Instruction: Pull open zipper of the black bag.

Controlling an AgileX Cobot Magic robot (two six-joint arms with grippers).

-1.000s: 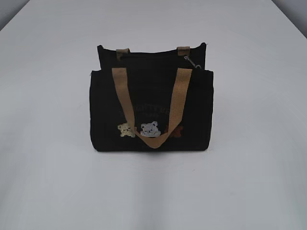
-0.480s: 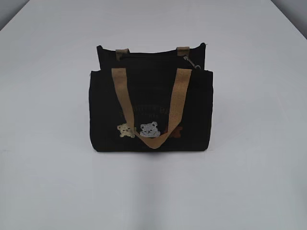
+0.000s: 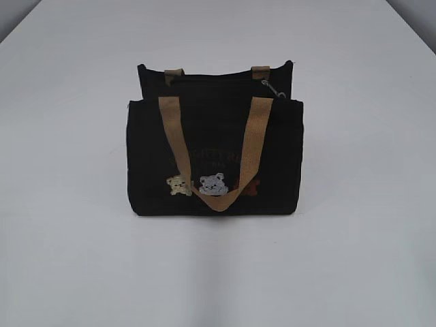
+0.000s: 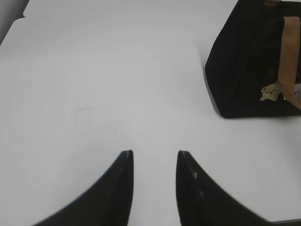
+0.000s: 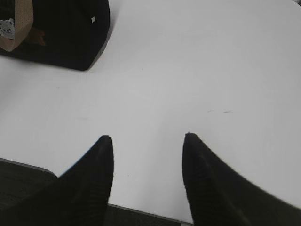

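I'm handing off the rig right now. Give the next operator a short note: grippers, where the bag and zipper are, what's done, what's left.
Left gripper: open, empty, over bare table, to the left of the bag.
Right gripper: open, empty, near the table's front edge, to the right of the bag.
Black bag: upright mid-table, bear patches facing the exterior camera, front handle hanging down.
Zipper: along the top, looks shut; silver ring pull at the right end.
Done: nothing yet.
Left: steady the bag, grip the ring, pull the zipper open.
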